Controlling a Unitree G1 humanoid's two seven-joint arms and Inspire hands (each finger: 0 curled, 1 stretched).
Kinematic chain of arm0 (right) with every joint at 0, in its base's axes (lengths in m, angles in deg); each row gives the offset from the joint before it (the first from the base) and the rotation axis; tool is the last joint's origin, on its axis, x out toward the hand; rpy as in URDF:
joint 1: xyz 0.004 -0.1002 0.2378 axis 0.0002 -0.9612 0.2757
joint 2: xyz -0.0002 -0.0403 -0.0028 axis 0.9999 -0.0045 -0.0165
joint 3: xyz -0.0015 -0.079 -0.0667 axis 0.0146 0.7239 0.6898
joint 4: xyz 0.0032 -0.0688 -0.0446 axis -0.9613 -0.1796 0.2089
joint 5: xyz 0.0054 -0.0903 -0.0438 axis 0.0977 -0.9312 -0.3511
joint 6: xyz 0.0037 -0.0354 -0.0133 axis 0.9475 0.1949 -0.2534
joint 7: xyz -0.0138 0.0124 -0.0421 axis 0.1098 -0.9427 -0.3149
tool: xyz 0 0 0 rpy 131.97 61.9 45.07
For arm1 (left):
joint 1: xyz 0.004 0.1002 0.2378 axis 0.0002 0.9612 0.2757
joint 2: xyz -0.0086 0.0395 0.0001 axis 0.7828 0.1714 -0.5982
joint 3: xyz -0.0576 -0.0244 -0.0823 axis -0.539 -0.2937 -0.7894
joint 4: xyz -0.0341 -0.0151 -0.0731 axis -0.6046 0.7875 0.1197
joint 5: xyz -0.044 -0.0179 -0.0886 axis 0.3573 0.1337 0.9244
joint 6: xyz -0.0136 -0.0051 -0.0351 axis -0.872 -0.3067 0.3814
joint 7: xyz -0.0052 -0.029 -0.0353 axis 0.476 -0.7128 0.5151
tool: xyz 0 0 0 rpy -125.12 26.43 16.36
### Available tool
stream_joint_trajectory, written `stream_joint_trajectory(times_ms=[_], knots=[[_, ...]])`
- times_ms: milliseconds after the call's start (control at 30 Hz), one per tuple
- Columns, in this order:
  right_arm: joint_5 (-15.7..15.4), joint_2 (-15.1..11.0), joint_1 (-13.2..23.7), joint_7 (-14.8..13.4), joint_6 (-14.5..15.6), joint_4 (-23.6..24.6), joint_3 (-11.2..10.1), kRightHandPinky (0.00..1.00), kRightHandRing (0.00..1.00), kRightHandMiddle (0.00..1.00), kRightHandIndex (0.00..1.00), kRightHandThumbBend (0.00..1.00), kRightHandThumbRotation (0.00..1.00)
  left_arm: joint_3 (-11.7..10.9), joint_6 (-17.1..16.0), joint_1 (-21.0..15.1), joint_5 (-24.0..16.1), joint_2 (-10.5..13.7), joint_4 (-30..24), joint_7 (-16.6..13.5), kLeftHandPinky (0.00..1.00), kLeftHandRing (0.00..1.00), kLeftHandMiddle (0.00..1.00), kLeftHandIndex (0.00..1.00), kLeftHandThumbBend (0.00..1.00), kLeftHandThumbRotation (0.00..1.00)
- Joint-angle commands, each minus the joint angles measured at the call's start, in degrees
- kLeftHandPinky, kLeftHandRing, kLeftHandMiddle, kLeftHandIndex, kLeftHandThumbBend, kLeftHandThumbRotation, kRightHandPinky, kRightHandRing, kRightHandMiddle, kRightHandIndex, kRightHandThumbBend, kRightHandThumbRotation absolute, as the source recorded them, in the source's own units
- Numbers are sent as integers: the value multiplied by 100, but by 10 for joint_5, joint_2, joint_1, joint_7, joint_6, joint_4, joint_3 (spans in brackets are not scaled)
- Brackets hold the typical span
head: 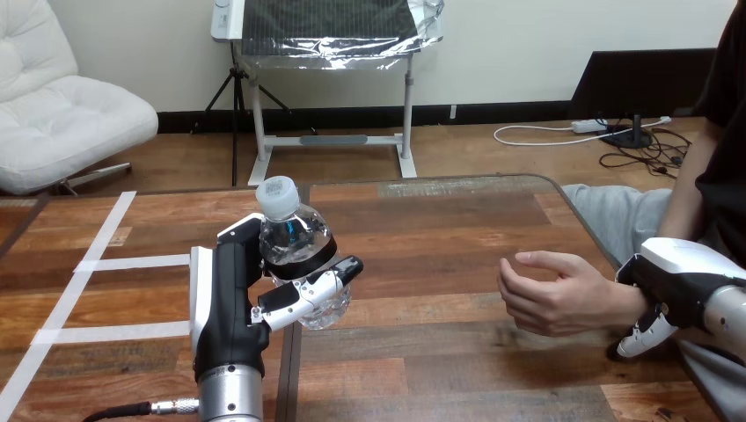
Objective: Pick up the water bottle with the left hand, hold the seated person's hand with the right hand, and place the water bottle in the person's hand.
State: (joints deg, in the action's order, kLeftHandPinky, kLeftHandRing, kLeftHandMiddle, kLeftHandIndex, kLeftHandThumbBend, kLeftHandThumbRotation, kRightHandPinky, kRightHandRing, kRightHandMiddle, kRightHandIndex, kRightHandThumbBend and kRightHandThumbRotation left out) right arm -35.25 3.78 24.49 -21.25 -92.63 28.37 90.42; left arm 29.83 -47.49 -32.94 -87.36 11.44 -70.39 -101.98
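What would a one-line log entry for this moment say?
left hand grips water bottle over table | right hand curled round person's wrist | person's hand empty, apart from bottle | handover pending

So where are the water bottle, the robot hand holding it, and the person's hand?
water bottle (pixel 295 236), head view, on its body under the cap.
left robot hand (pixel 227 299), head view, on its black body beside the bottle.
person's hand (pixel 550 297), head view, on its middle.
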Motion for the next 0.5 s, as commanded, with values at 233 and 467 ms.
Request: stream_joint_trajectory(times_ms=[233, 467], knots=[[6, 13, 30, -22, -13, -17, 6, 28, 37, 48, 50, 69, 0, -2, -9, -33, -5, -2, -32, -6, 37, 42, 46, 44, 71, 0], [4, 10, 29, -27, -18, -17, 7, 28, 37, 48, 51, 69, 0, -2, -8, -34, -8, -2, -31, -8, 37, 42, 46, 44, 71, 0]])
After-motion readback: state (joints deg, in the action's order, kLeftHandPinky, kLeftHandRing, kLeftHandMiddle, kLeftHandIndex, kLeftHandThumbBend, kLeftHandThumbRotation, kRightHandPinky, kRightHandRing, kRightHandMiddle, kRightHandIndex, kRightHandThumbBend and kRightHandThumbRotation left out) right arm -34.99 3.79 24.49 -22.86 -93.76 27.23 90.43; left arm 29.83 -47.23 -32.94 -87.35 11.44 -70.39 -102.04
